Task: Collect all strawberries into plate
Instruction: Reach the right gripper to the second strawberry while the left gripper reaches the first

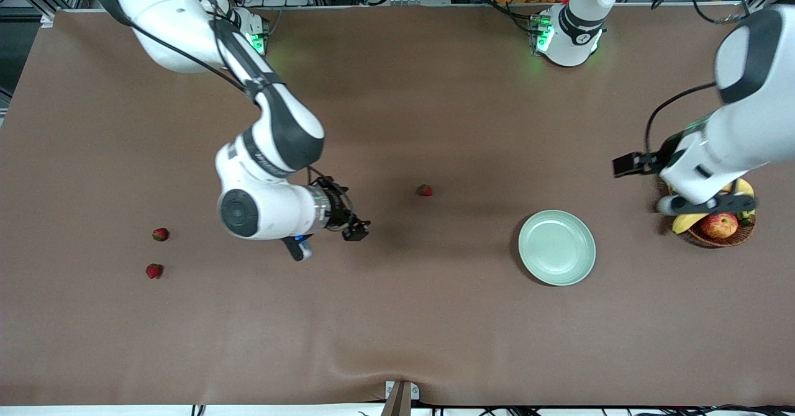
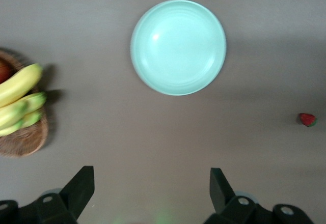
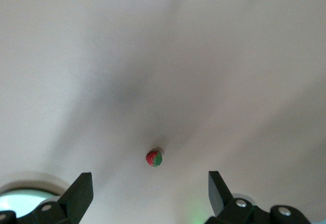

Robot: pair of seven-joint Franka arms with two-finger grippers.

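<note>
Three strawberries lie on the brown table: one (image 1: pixel 425 190) near the middle, two (image 1: pixel 160 235) (image 1: pixel 154 271) toward the right arm's end. The pale green plate (image 1: pixel 557 247) lies empty, toward the left arm's end. My right gripper (image 1: pixel 355 231) hangs open and empty over the table between the middle strawberry and the pair. Its wrist view shows that strawberry (image 3: pixel 154 158) ahead of the open right gripper (image 3: pixel 150 193) and the plate's rim (image 3: pixel 25 197). My left gripper (image 1: pixel 627 164) is open and empty, up over the table between plate and basket. Its view (image 2: pixel 151 188) shows the plate (image 2: pixel 178 47) and one strawberry (image 2: pixel 306 119).
A brown wicker basket (image 1: pixel 743 235) with an apple (image 1: pixel 719 225) and bananas (image 1: pixel 688 221) stands at the left arm's end, partly under the left arm. It also shows in the left wrist view (image 2: pixel 23 143). The table's front edge has a bracket (image 1: pixel 400 396).
</note>
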